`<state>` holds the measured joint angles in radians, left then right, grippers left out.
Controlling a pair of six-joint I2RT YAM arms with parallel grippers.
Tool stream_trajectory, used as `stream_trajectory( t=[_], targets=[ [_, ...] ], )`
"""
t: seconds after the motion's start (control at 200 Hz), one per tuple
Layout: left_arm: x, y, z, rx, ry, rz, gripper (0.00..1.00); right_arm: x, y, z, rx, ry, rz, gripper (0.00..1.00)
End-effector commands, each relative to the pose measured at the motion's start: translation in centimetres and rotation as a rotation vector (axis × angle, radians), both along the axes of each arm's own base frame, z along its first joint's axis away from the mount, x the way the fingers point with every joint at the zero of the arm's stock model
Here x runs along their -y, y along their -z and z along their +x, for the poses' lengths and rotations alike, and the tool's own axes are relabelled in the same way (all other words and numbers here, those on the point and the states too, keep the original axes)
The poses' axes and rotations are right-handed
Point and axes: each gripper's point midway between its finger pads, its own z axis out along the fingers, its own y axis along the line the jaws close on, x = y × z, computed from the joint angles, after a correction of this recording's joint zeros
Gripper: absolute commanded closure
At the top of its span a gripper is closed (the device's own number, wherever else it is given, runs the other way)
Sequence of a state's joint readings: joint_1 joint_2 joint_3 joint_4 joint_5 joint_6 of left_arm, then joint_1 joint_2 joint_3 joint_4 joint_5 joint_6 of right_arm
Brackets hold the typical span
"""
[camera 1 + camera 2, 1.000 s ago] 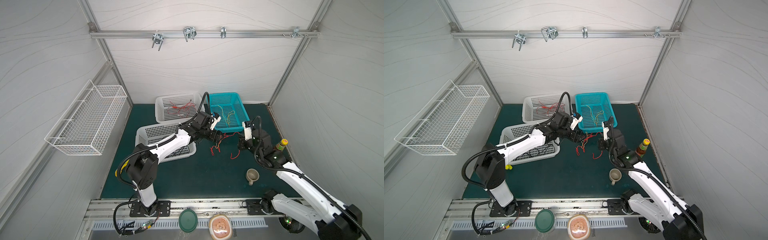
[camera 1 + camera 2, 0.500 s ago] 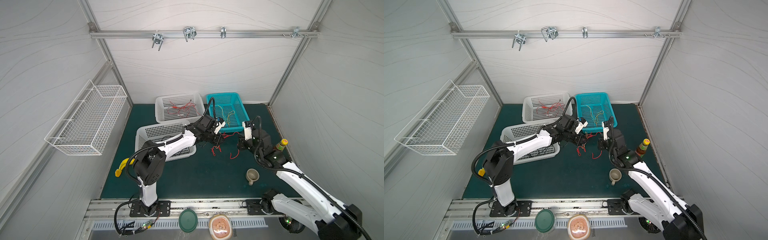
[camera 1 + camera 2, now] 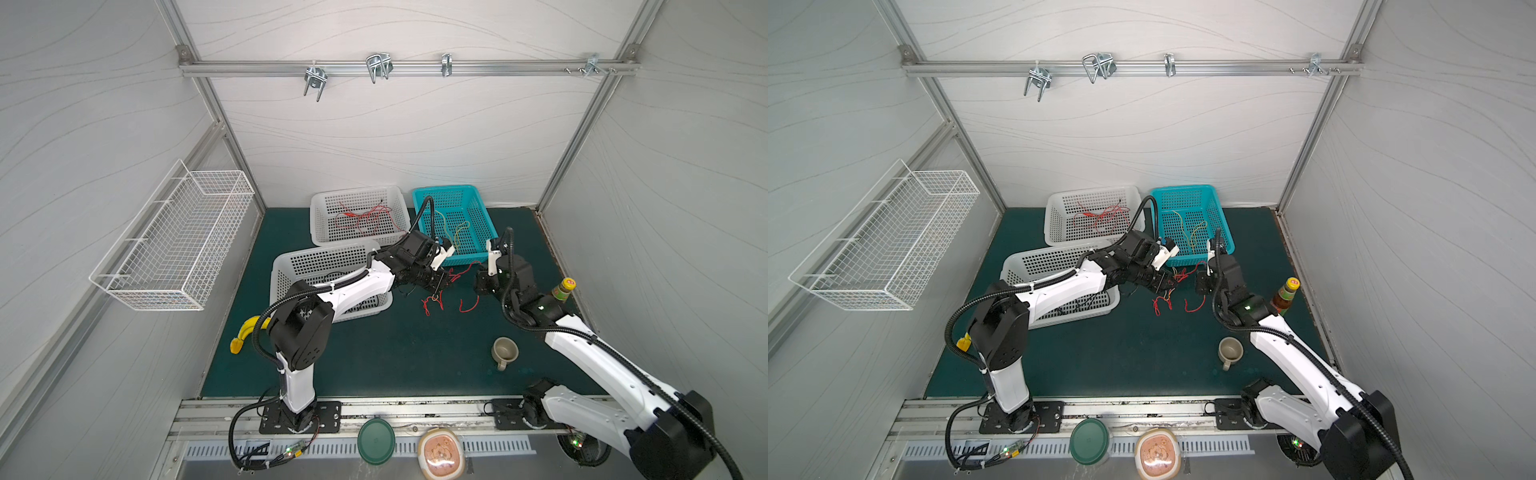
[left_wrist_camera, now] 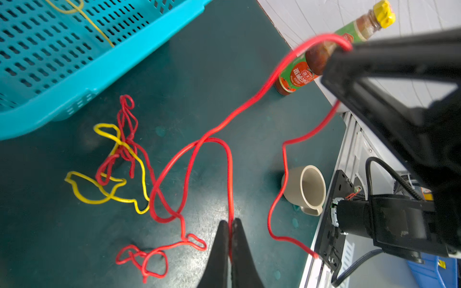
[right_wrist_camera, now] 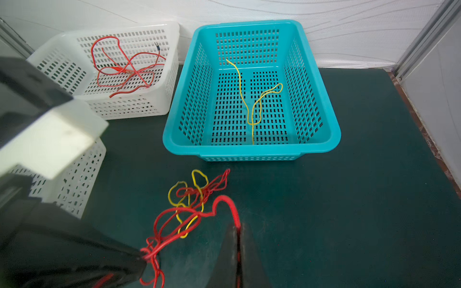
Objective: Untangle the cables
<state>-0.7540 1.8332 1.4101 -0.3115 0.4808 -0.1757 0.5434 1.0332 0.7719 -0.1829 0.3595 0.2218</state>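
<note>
A tangle of red and yellow cables (image 3: 432, 300) (image 3: 1163, 300) lies on the green mat in front of the teal basket. In the left wrist view my left gripper (image 4: 230, 223) is shut on one red strand (image 4: 230, 174) that runs up from the loose knots (image 4: 124, 149). My right gripper (image 5: 239, 225) is shut on another red strand (image 5: 225, 199), which arches toward the tangle (image 5: 192, 197). In both top views the two grippers (image 3: 442, 283) (image 3: 478, 286) face each other across the tangle, a short way apart.
The teal basket (image 3: 453, 192) holds yellow cables and the far white basket (image 3: 357, 194) holds red ones. A nearer white basket (image 3: 291, 266) lies under the left arm. A sauce bottle (image 3: 563, 289), a mug (image 3: 504, 351) and a banana (image 3: 245, 332) stand on the mat.
My left gripper has moved right and down to the tangle and shut on a red strand. The right arm has stayed where it was.
</note>
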Motion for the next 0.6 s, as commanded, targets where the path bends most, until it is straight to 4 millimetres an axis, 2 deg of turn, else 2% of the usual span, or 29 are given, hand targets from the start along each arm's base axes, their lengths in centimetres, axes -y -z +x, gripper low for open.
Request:
stream_trajectory(
  t=[0.0,0.13,0.28,0.595],
  targets=[
    [0.1,-1.6,-2.3,0.021,0.089,-0.016,1.0,0.4,-2.3,1.5,0.063,0.065,0.029,1.0],
    [-1.1,-0.7,-3.7,0.003,0.116,0.046,1.0,1.7,-2.3,2.6,0.055,0.117,0.048,1.0],
    [-3.3,0.0,-4.2,0.03,0.101,0.138,1.0,4.2,-2.3,3.5,0.039,0.19,0.06,1.0],
    [-5.3,-1.0,-3.6,0.128,0.063,0.211,1.0,8.0,-1.3,3.9,-0.005,0.312,0.028,1.0]
  ],
)
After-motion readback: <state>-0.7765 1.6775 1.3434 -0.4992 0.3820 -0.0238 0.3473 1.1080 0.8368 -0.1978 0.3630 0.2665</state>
